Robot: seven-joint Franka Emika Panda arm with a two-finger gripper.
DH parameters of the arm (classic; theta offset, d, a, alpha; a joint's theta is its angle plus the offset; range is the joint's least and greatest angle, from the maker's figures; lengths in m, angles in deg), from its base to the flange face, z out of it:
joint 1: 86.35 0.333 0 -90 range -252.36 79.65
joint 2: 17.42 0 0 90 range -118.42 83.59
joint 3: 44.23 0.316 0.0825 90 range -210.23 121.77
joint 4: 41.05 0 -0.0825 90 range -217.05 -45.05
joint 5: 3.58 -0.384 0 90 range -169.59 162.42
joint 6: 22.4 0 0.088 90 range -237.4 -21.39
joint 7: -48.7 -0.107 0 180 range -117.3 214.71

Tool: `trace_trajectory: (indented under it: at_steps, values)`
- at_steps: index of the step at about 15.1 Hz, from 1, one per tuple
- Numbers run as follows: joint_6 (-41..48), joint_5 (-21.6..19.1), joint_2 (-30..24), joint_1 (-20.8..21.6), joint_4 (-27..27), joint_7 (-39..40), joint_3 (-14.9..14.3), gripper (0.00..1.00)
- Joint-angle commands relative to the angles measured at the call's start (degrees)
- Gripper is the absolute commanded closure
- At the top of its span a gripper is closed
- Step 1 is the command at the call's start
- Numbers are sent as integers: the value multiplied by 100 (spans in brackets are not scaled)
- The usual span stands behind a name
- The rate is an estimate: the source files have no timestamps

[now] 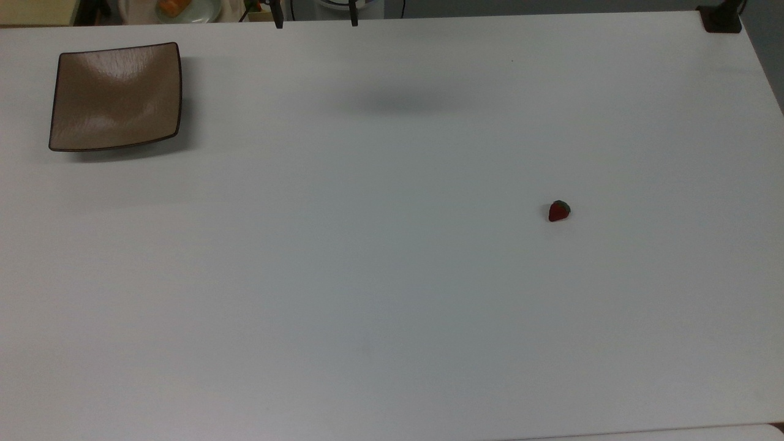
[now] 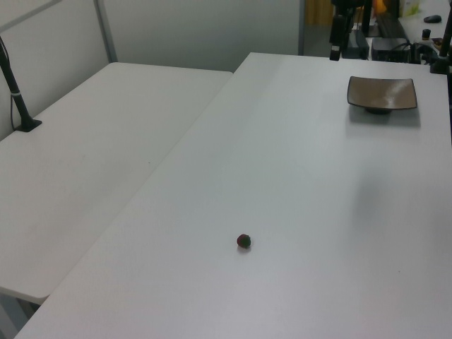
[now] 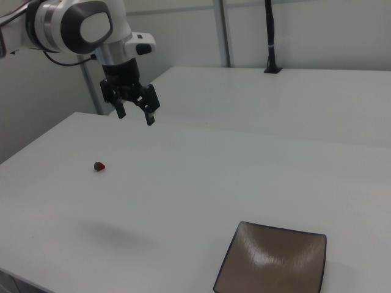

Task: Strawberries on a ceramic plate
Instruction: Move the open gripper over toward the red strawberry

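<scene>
One strawberry (image 1: 558, 211), one ceramic plate (image 1: 116, 96), well apart.

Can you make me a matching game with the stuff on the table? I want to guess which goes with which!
Things:
1. strawberry
2. ceramic plate
3. gripper
4. table

Descriptions:
A. white and flat
B. tan-brown and square
C. open, up in the air
D. tiny and red, lying alone

Pairs: 1-D, 2-B, 3-C, 4-A
</scene>
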Motion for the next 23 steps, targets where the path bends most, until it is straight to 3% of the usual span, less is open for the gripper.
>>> trace_trajectory:
  at_steps: [1,10,14,19,23]
  values:
    - [-99,96,122,-21,17,-120,139,0]
    - [-144,105,237,137,44,-155,140,0]
    - [-196,87,931,637,571,-382,140,0]
    - [-847,123,1300,1042,624,-823,140,0]
    - [-865,96,1713,1235,1089,-849,140,0]
